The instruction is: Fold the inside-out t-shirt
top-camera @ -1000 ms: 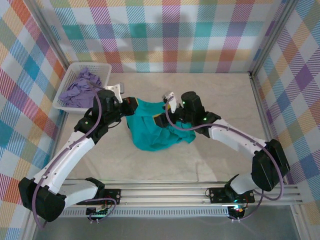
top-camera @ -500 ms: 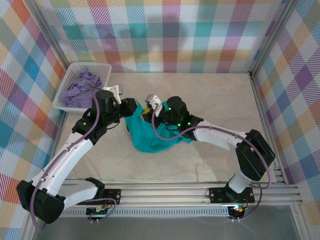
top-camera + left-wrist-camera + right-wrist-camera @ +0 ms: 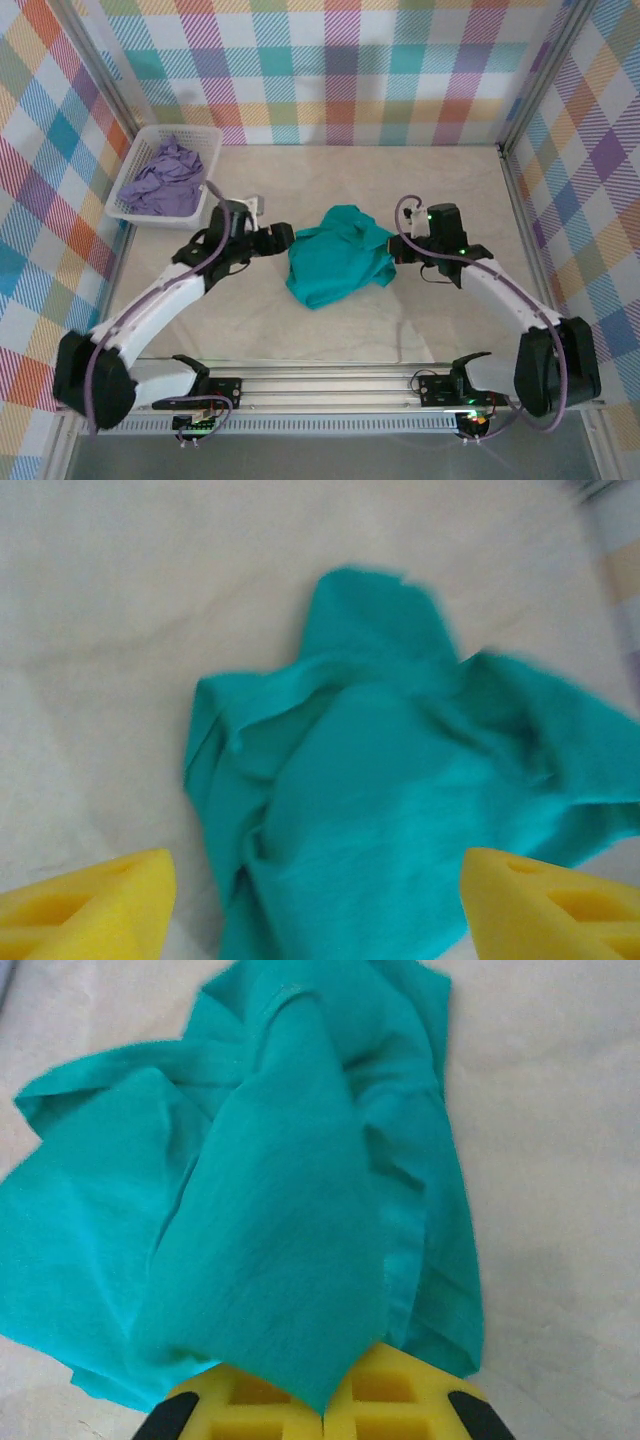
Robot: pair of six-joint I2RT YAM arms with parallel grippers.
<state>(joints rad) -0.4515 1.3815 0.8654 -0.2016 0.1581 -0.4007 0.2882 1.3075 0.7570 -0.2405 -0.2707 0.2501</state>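
Note:
The teal inside-out t-shirt (image 3: 338, 256) lies crumpled in a heap at the middle of the table. My right gripper (image 3: 396, 250) is at its right edge, shut on a fold of the cloth. In the right wrist view that fold (image 3: 290, 1260) runs down to a point clamped between the closed yellow fingers (image 3: 400, 1400). My left gripper (image 3: 283, 236) sits just left of the shirt, open. In the left wrist view its yellow fingertips (image 3: 85, 900) stand wide apart, with the t-shirt (image 3: 380, 790) on the table ahead of them and nothing clamped.
A white basket (image 3: 206, 134) holding a lavender garment (image 3: 160, 178) stands at the back left corner. Plaid walls close off the table on three sides. Bare tabletop (image 3: 450, 185) lies behind and to the right of the shirt.
My left gripper has opened, let go of the shirt and moved lower. My right gripper closed on a fold and dragged the shirt to the right.

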